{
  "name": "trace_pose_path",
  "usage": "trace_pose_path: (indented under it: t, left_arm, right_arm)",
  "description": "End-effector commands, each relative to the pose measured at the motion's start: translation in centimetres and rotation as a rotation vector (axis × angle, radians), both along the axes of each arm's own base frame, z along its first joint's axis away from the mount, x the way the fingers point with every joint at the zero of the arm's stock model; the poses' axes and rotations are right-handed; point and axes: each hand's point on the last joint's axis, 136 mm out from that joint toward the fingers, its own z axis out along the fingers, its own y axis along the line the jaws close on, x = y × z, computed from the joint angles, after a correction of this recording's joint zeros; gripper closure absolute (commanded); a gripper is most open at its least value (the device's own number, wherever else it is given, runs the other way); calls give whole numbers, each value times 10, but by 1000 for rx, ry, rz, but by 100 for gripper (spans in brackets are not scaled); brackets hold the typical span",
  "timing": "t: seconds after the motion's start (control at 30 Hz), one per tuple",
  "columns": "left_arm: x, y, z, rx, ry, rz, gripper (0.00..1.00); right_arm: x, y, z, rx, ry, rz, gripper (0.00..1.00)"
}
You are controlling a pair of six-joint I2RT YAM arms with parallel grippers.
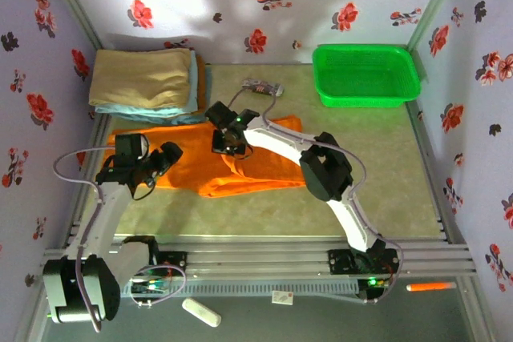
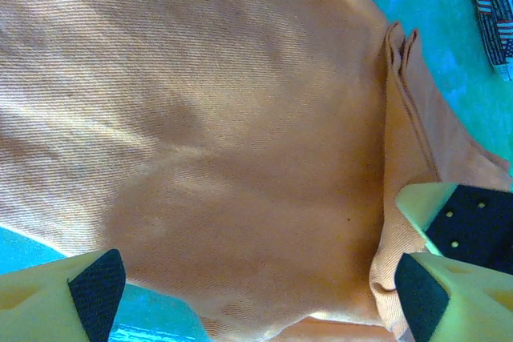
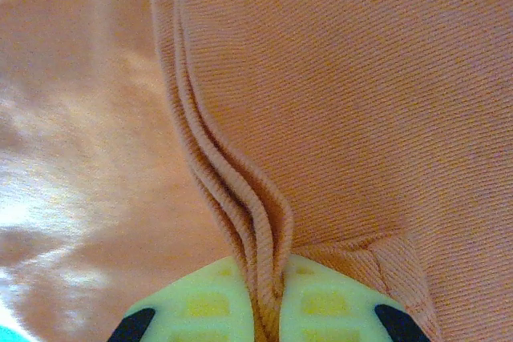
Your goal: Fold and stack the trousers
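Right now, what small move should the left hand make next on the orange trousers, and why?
Probably lower the left hand and close it on the nearby edge of the bright orange soft-cloth trousers. Its fingers stand wide open above the cloth, gripping nothing, while the right hand pinches a layered edge, so that side looks unheld for the fold.

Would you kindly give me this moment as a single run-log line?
trousers: spread on table | left tool: open above trousers | right tool: pinching layered trousers edge | folded cloths: stacked far left
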Motion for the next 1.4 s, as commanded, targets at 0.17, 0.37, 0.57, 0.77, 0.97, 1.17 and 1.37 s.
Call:
trace_pose_path:
  t: [0.17,0.37,0.57,0.77,0.97,1.17,1.37]
  left_arm:
    - [-6,1,10,-12,-13,2,6]
    - [1,-8,17,-38,-19,-26,10]
    - [27,-51,25,27,-36,-149,26]
    - [52,-98,10,121,14,-293,51]
    - [47,-101,-12,149,63,-303,55]
    - [35,-90,-9,170,62,-287,53]
    - [28,-80,0,196,54,-282,52]
  right_arm:
    - [-26,3,69,147,-23,177,40]
    - [-9,-112,81,71,-60,98,36]
    - [8,-222,43,-12,3,-74,42]
    - [14,-264,6,-83,72,-74,38]
    - [9,-266,-33,-34,166,-23,38]
    - [-2,-258,-61,10,237,2,43]
    - [-8,-245,-58,116,247,-37,88]
